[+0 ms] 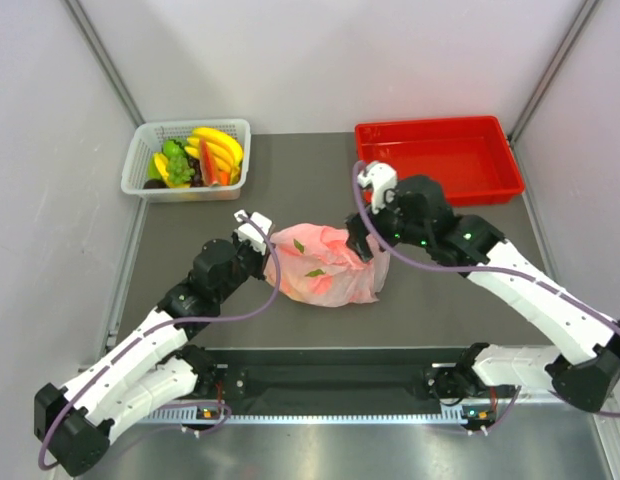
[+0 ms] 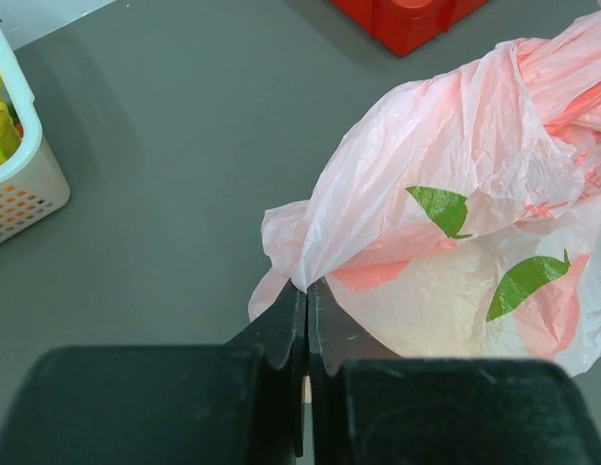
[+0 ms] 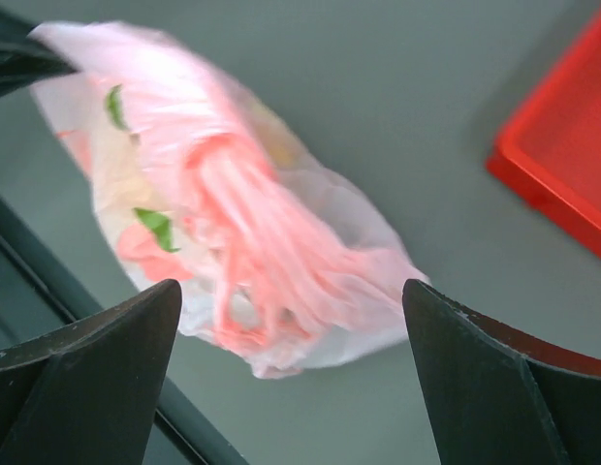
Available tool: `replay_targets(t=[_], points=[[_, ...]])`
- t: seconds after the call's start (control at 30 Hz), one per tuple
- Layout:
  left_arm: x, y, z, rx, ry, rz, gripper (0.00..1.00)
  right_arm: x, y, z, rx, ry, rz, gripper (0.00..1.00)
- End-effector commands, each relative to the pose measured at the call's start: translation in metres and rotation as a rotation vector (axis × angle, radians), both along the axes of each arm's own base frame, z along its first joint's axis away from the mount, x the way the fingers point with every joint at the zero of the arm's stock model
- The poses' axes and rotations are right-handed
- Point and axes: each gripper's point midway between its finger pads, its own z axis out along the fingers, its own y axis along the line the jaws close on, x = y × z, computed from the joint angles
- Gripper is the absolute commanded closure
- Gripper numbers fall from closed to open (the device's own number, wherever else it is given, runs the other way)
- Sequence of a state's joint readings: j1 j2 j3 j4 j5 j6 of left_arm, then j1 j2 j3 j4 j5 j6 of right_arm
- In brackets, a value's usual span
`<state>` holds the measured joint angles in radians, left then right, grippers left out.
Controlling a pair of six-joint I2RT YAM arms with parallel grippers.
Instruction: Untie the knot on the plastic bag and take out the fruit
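Observation:
The pink plastic bag (image 1: 325,268) lies on its side mid-table, with green leaf prints. My left gripper (image 1: 267,240) is shut on the bag's thin film at its left corner; the left wrist view shows the jaws (image 2: 306,288) pinched together on the bag (image 2: 456,223). My right gripper (image 1: 363,243) is open just above the bag's right end. In the right wrist view it (image 3: 291,334) straddles the bag (image 3: 136,165), whose bunched pink knot strands (image 3: 257,232) are blurred. The fruit is hidden inside the bag.
A white basket (image 1: 140,165) of larger bananas, grapes and slices stands at the back left and shows in the left wrist view (image 2: 24,189). A red tray (image 1: 440,160) stands at the back right. It also shows in the right wrist view (image 3: 562,174).

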<state>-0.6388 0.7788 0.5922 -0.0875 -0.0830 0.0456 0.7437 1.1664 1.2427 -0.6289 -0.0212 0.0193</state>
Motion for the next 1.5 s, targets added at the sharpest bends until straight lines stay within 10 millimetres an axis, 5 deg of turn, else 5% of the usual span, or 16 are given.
replay_targets(t=[0.0, 0.17, 0.27, 0.3, 0.33, 0.5, 0.73, 0.87, 1.07, 1.17, 1.3, 1.47], points=[[0.001, -0.004, 0.024, -0.062, -0.063, -0.008, 1.00, -0.006, 0.029, 0.001, -0.045, -0.027, 0.105, 0.04], [0.001, -0.004, 0.032, -0.073, -0.081, -0.013, 1.00, -0.001, 0.046, -0.015, -0.069, 0.012, 0.111, 0.10], [0.000, -0.003, 0.037, -0.078, -0.091, -0.012, 1.00, 0.023, 0.036, -0.024, -0.121, 0.005, -0.032, 0.38], [0.000, -0.002, 0.038, -0.077, -0.094, -0.008, 1.00, 0.028, 0.034, -0.023, -0.118, 0.003, -0.061, 0.60], [0.000, 0.000, 0.038, -0.073, -0.095, -0.002, 1.00, 0.034, 0.028, -0.022, -0.115, 0.005, -0.096, 0.70], [-0.001, 0.010, 0.043, -0.070, -0.113, 0.039, 1.00, 0.054, -0.011, -0.006, -0.055, -0.047, -0.319, 1.00], [-0.003, 0.029, 0.078, -0.075, -0.186, 0.109, 1.00, 0.060, -0.112, -0.007, 0.020, -0.030, -0.760, 1.00], [-0.008, 0.034, 0.114, -0.100, -0.246, 0.108, 1.00, 0.046, -0.145, -0.038, 0.052, 0.050, -0.890, 0.98], [-0.013, 0.023, 0.157, -0.133, -0.300, 0.038, 1.00, 0.023, -0.135, -0.100, 0.074, 0.236, -0.869, 0.92], [-0.014, 0.020, 0.160, -0.135, -0.300, 0.019, 1.00, 0.013, -0.123, -0.115, 0.107, 0.295, -0.812, 0.76], [-0.014, 0.017, 0.152, -0.135, -0.280, 0.008, 1.00, 0.003, -0.099, -0.101, 0.187, 0.306, -0.648, 0.38], [-0.013, 0.014, 0.180, -0.162, -0.332, -0.006, 1.00, -0.007, -0.100, -0.037, 0.282, 0.176, -0.563, 0.23]])
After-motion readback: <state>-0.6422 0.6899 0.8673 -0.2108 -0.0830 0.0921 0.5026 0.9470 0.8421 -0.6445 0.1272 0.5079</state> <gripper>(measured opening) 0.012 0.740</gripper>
